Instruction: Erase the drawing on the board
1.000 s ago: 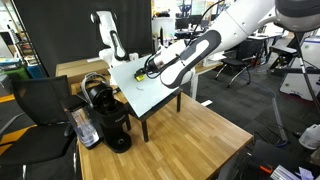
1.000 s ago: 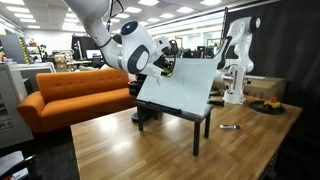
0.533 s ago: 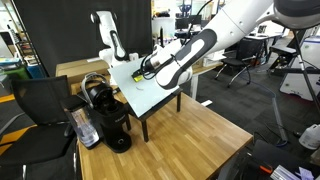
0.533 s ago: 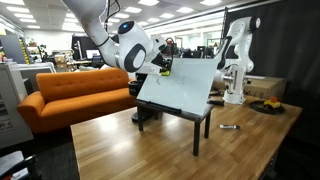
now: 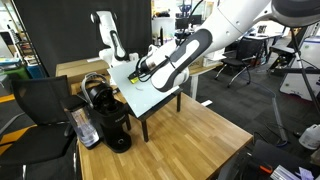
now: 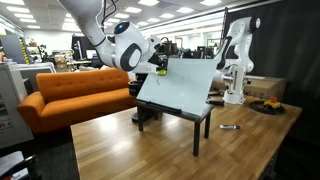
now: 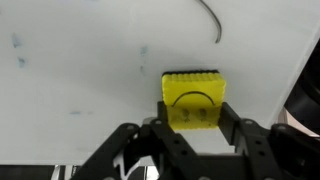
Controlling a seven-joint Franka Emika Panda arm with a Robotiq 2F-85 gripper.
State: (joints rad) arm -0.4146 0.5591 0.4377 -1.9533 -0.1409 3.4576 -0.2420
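Wrist view: the gripper [image 7: 193, 120] fills the bottom of the frame, its dark jaws clamped on a yellow eraser block [image 7: 192, 88] whose face bears a thin dark arc. The block is pressed flat against the board [image 7: 80, 60], a white sheet that takes up nearly the whole view. Of the drawing [image 7: 213, 22], one thin dark curved stroke shows, well above the block and toward the board's right edge. It runs mostly up and down the frame and bows to the right. Faint grey-blue smudges [image 7: 18, 45] mark the white toward the left edge.

In both exterior views the board [image 5: 150, 92] [image 6: 182, 85] is roughly square with a thin edge. It leans on a low dark stand [image 6: 197, 130], one edge high and the opposite edge low, above a wooden surface [image 6: 150, 150]. The gripper [image 6: 160, 68] meets the board at the raised edge, close to one of its corners, and the white arm [image 5: 185, 50] reaches in from the side. In an exterior view a black coffee machine [image 5: 105, 120] stands on the surface just beside the stand. In an exterior view a whiteboard marker lies on the surface near the stand's leg. Beyond are an orange sofa [image 6: 70, 95] and a second white robot arm [image 6: 235, 60].
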